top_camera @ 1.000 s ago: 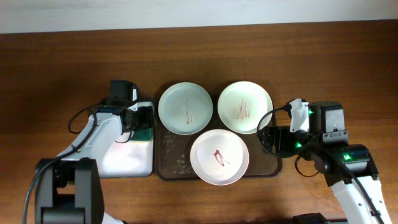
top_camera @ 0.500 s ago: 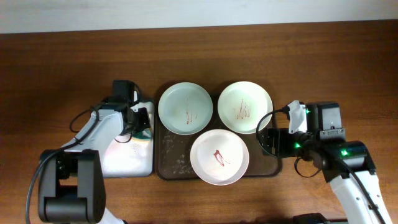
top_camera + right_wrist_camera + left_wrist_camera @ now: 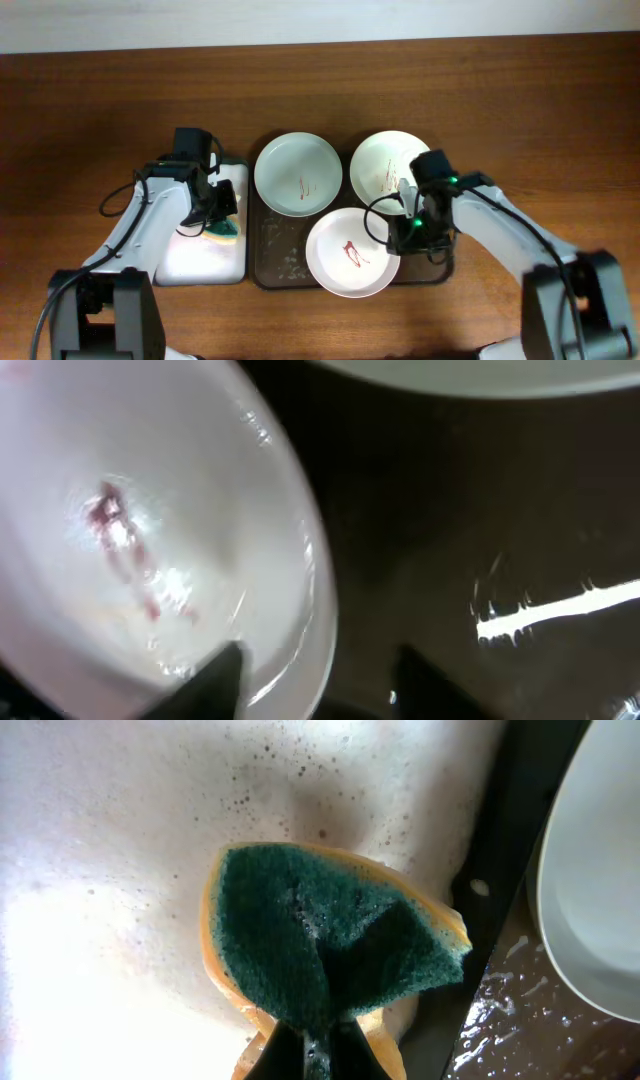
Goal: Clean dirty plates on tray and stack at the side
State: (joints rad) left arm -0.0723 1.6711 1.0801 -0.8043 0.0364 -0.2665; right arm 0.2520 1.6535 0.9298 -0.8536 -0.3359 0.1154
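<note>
Three plates lie on the dark brown tray (image 3: 272,250): a pale green plate (image 3: 298,173), a cream-white plate (image 3: 382,165) and, in front, a pinkish white plate (image 3: 345,255), each with red smears. My left gripper (image 3: 222,222) is shut on a green and yellow sponge (image 3: 330,940), pinched at its lower edge by the gripper (image 3: 310,1055) over the foamy white tray (image 3: 205,258). My right gripper (image 3: 408,232) straddles the pinkish plate's right rim (image 3: 310,610). In the right wrist view that gripper (image 3: 318,650) is open, one finger inside the plate and one over the wet tray (image 3: 450,510).
The white tray's black rim (image 3: 500,850) runs beside the brown tray's wet floor (image 3: 510,1010), with the pale green plate's edge (image 3: 600,870) just past it. My right arm crosses over part of the cream-white plate. Bare wooden table (image 3: 100,100) surrounds both trays.
My left gripper has shut on the sponge and carried it forward over the white tray. My right arm has swung left from beside the tray to the pinkish plate's rim, its jaws narrowing.
</note>
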